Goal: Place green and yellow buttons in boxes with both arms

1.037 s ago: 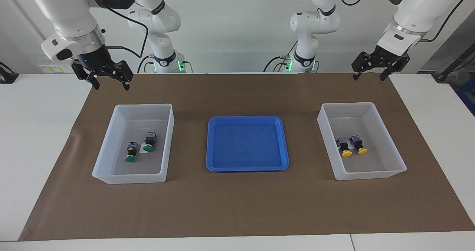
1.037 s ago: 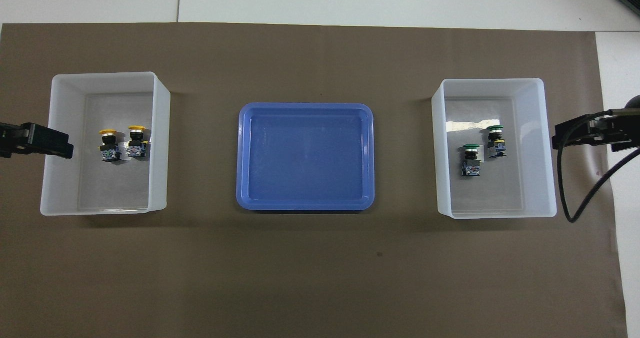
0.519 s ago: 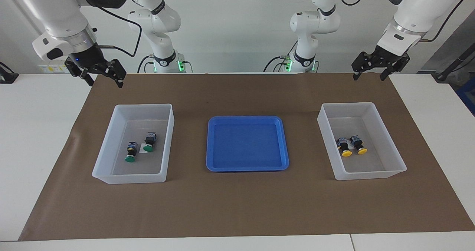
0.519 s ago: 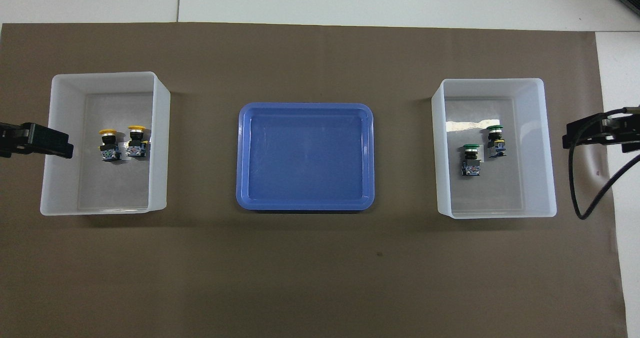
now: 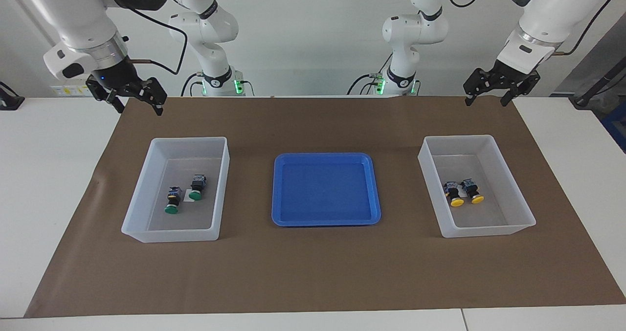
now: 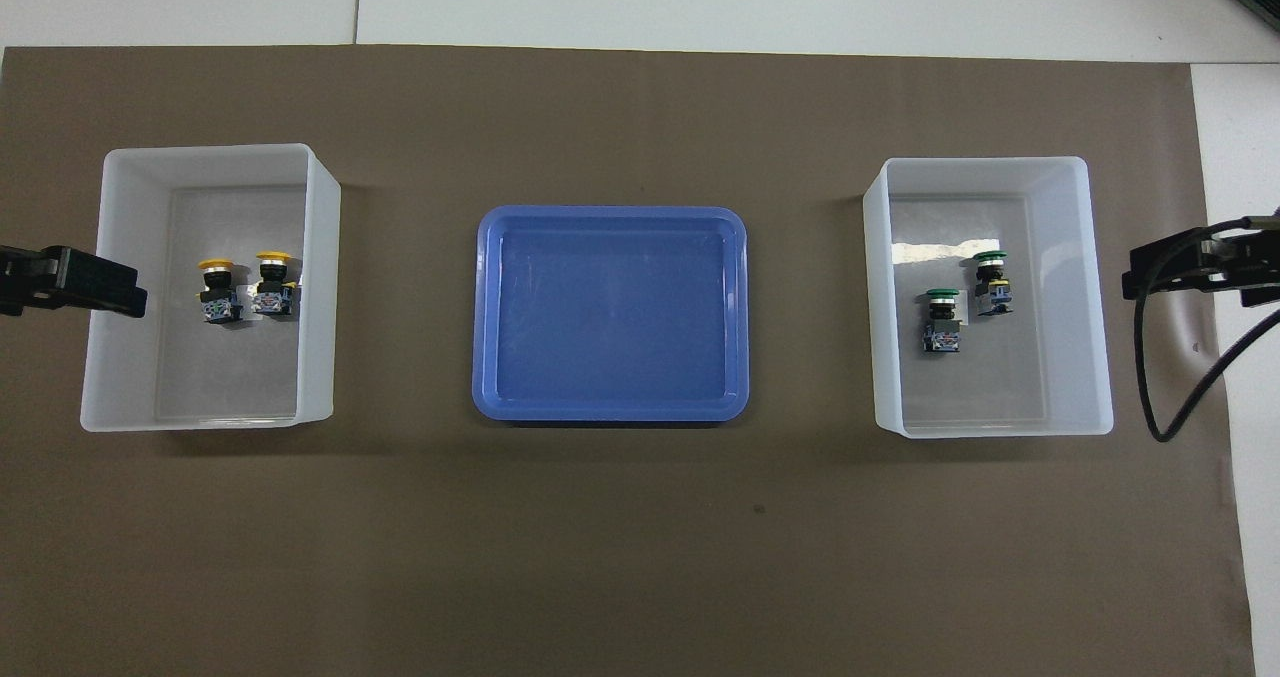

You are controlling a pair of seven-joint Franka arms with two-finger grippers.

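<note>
The two green-capped push-button switches (image 5: pixel 184 194) lie on their sides inside the translucent white plastic box (image 5: pixel 146 189) toward the right arm's end of the bench, caps pointing away from the robots. The two yellow-capped push-button switches (image 5: pixel 463 192) lie side by side, touching or nearly so, in the matching translucent white box (image 5: pixel 513 184) toward the left arm's end, caps likewise away from the robots. Between the boxes sits a shallow blue plastic tray (image 5: pixel 371 184) with nothing in it, all on a brown paper mat (image 5: pixel 313 272).

By this layout, all four buttons are already boxed, so no pick seems left. Each pair lies about as far from the robots as its own arm's pincer, long axes running toward and away from the robots.

The right pincer (image 5: pixel 137 101) hangs with fingers spread, holding nothing, over the mat's edge, clear of the green box. The left pincer (image 5: pixel 489 96) hangs likewise spread and unloaded, over the mat's edge by the yellow box.

Compared with a second ago, the right pincer has drawn slightly outward from its box; the left has not moved, and the buttons lie as they did.
</note>
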